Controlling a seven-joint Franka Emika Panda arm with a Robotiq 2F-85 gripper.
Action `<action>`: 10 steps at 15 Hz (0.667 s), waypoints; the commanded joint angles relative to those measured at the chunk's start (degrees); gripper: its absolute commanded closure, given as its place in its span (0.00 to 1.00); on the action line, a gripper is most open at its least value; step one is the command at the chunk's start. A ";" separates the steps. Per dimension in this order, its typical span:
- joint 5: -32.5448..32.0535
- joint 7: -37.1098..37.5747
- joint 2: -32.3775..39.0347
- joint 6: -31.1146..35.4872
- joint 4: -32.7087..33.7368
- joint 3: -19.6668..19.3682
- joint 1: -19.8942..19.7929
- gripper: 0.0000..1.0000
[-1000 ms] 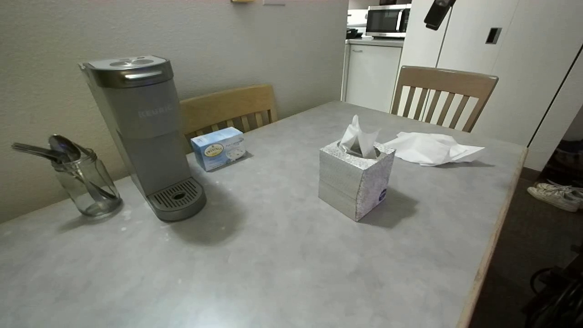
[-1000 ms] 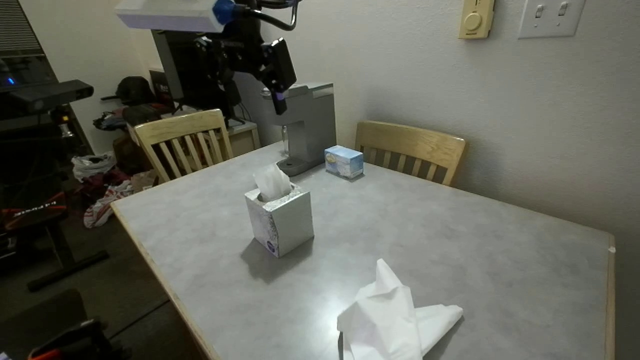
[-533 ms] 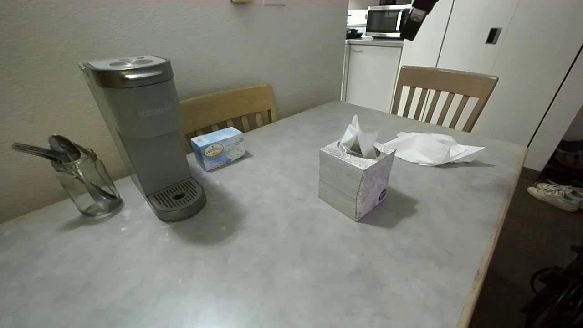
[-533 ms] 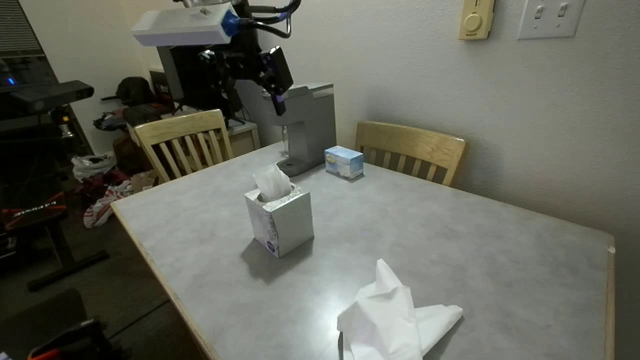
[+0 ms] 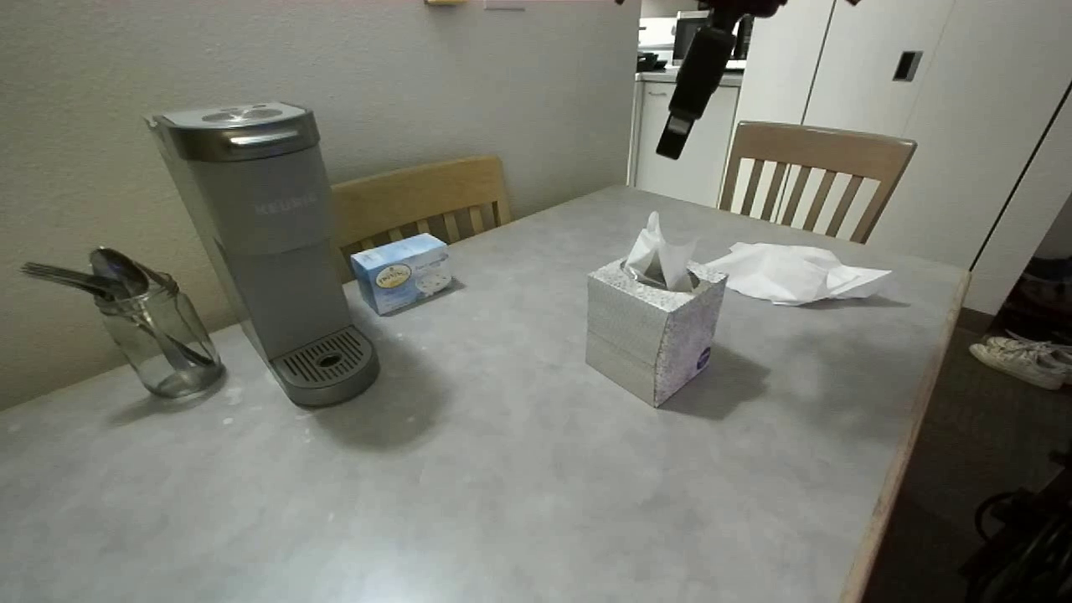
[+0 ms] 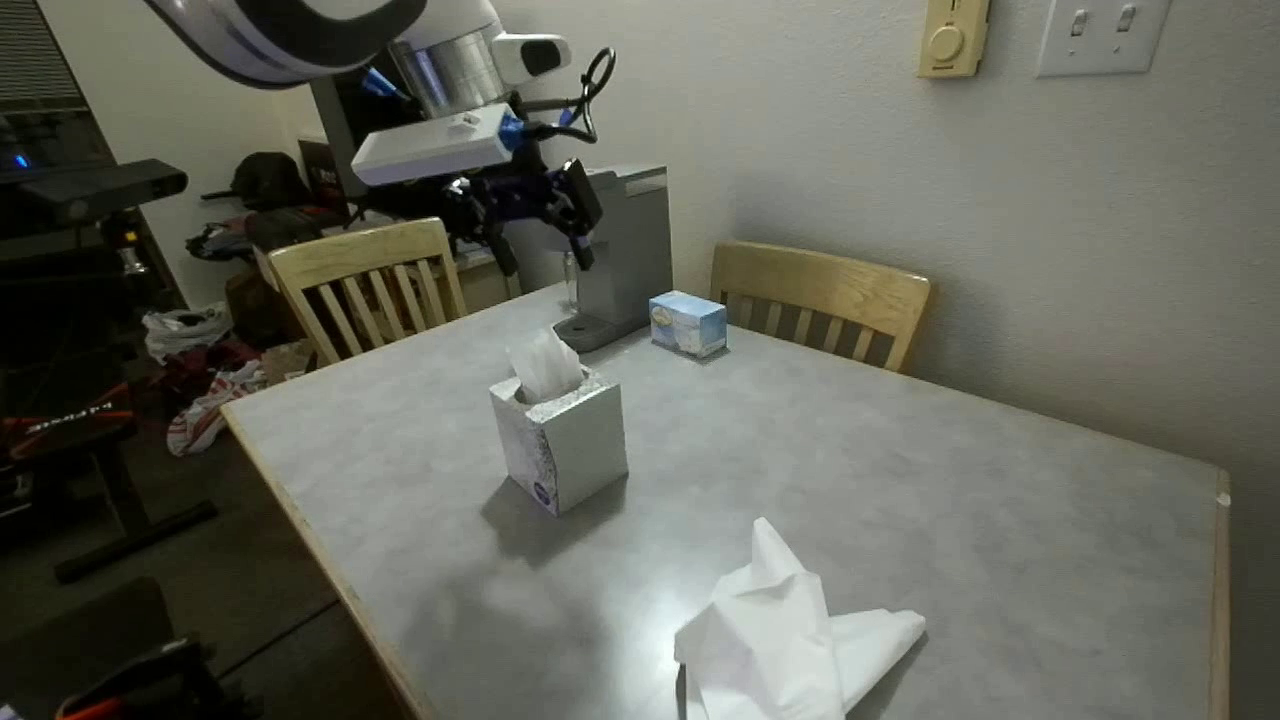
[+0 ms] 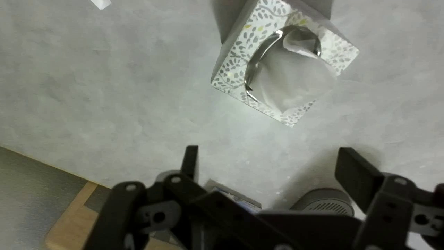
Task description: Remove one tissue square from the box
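In the wrist view your 2 fingers stand spread, the tissue in its box well apart at 12 o'clock.

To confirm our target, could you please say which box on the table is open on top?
The patterned tissue box, a white tissue rising out of it; the blue Twinings tea box shows no opening.
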 commanded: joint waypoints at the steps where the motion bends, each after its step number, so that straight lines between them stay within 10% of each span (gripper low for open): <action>1: -2.32 3.22 5.04 1.93 2.89 1.76 -0.48 0.00; 10: -20.10 38.21 9.28 1.86 5.05 -0.25 1.36 0.00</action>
